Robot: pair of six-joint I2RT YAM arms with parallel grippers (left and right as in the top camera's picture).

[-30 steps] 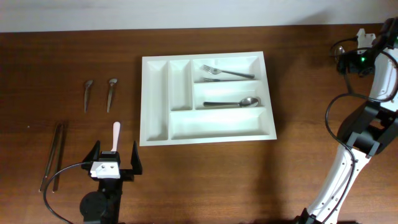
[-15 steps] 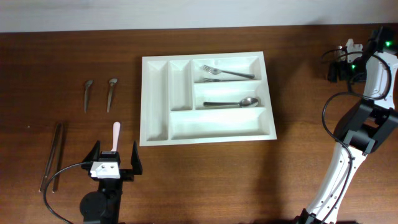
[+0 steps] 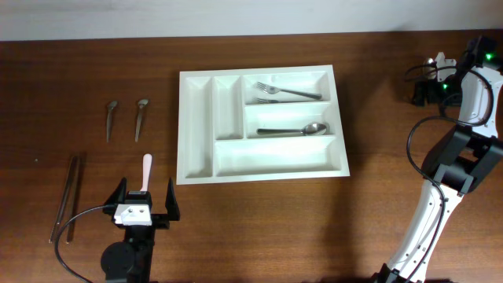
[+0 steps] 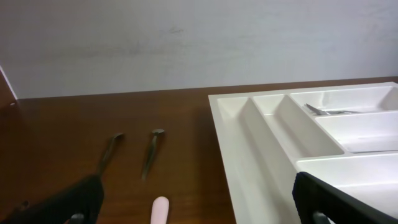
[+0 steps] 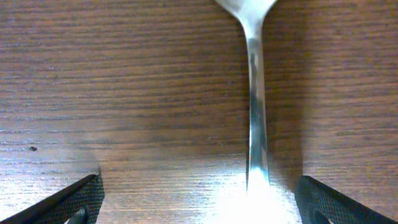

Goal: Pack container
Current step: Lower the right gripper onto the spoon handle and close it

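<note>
Steel, thin and flat on the brown wooden table (image 5: 124, 93), the shiny utensil handle (image 5: 255, 112) sits off-centre between my right gripper's (image 5: 199, 199) wide-open jaws, so I judge a slipped pinch likely; left gripper (image 3: 145, 195) also open, white compartmented plastic tray (image 3: 183, 126) mid-table.

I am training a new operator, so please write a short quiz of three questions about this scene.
1. How many metal forks lie in the white rectangular plastic cutlery tray?
2. True or false: the silver metal spoon lies in the tray's middle long compartment.
3. What lies on the brown wooden table just in front of the open left gripper? A: pink-handled utensil; B: fork; C: knife.
Key: 1 two; 2 true; 3 A.
</note>
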